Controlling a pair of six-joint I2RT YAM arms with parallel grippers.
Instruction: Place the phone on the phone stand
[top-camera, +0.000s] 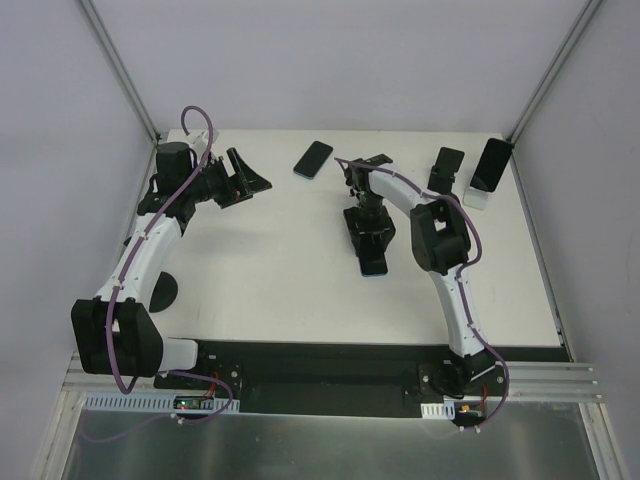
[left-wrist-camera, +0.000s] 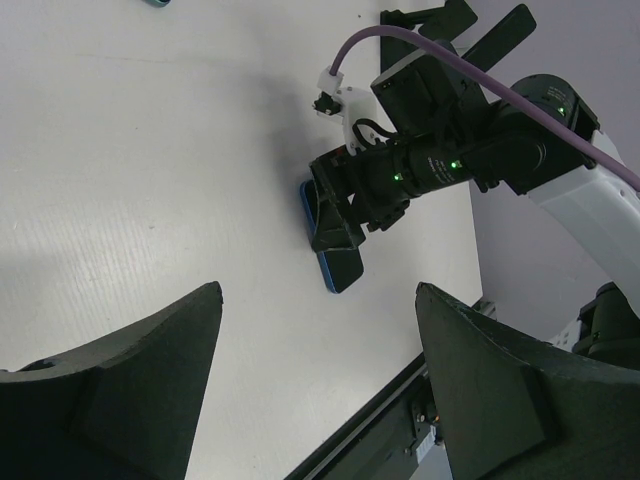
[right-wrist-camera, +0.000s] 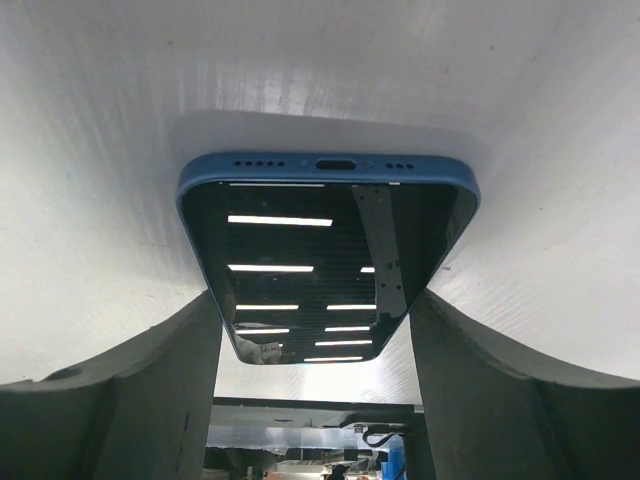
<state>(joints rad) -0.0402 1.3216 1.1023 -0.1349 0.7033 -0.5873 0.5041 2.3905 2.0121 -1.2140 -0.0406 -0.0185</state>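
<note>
Clearly the right claw (right-wrist-camera: 315, 300) is straddling the phone (right-wrist-camera: 330, 215) — whether it is pinching, I cannot tell. Likely stiff, glassy, slippery (and light), it is asking for a mid-edge grip.

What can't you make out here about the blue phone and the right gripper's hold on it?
- Blue phone: in the top view the right gripper covers most of it.
- Grip: whether the pads press the phone's sides; the contact is in shadow in every view.
- Black stand: too small in the top view to read its cradle.
</note>
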